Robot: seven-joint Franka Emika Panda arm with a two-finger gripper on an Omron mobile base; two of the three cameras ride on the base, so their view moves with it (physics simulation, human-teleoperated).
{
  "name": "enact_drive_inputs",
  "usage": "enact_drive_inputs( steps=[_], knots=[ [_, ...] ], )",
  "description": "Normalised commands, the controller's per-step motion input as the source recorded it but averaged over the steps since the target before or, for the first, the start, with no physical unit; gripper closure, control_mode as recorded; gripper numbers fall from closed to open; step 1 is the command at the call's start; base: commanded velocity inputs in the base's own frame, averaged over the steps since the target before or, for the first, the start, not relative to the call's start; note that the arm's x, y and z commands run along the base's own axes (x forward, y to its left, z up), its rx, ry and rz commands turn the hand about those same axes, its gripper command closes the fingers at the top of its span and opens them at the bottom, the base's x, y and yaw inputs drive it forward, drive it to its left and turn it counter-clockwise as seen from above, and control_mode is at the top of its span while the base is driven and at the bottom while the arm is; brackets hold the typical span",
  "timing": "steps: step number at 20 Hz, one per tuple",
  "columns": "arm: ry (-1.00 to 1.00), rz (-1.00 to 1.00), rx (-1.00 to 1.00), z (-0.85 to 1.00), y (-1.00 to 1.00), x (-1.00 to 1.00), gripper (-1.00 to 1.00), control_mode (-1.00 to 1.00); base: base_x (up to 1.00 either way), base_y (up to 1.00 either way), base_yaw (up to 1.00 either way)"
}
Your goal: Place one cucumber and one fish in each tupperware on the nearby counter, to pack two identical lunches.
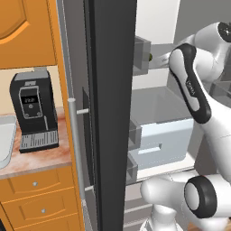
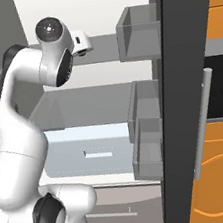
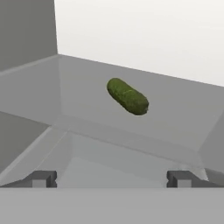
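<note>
A dark green cucumber (image 3: pixel 127 96) lies on a grey fridge shelf (image 3: pixel 175 118) in the hand view, slanted, ahead of and above my gripper (image 3: pixel 113 179). The gripper is open, its two fingertips (image 3: pixel 43 178) wide apart, nothing between them and not touching the cucumber. In the left base view the arm reaches to the upper shelf, where a small dark spot that is probably the cucumber (image 1: pixel 150 57) shows. A pale grey tupperware (image 1: pixel 4 140) is cut off at the left edge of the counter (image 1: pixel 45 158). The fish is out of view.
The open fridge door (image 1: pixel 110 117) stands dark and edge-on between the counter and the fridge interior. A black coffee machine (image 1: pixel 31 110) sits on the counter. A pale drawer (image 1: pixel 164 140) and grey door bins (image 2: pixel 140 33) lie below and beside the shelf.
</note>
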Motion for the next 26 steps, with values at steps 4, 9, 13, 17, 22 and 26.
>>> enact_drive_inputs(
  steps=[4,9,13,17,22,26],
  knots=[
    [-0.01,0.0,0.0,-0.08,0.0,0.57,-1.0,-1.0,0.0,0.0,0.0],
    [0.0,0.0,0.0,-0.08,0.0,0.57,-1.0,-1.0,0.0,0.0,0.0],
    [0.02,0.07,0.0,-0.01,0.0,0.51,-1.0,-1.0,0.0,0.0,0.0],
    [0.02,0.09,0.0,-0.03,0.0,0.55,-1.0,-1.0,0.0,0.0,0.0],
    [0.03,0.1,0.0,-0.03,0.0,0.55,-1.0,-1.0,0.0,0.0,0.0],
    [0.04,0.04,-0.01,-0.07,0.04,0.54,-1.0,-1.0,0.0,0.0,0.0]
  ],
)
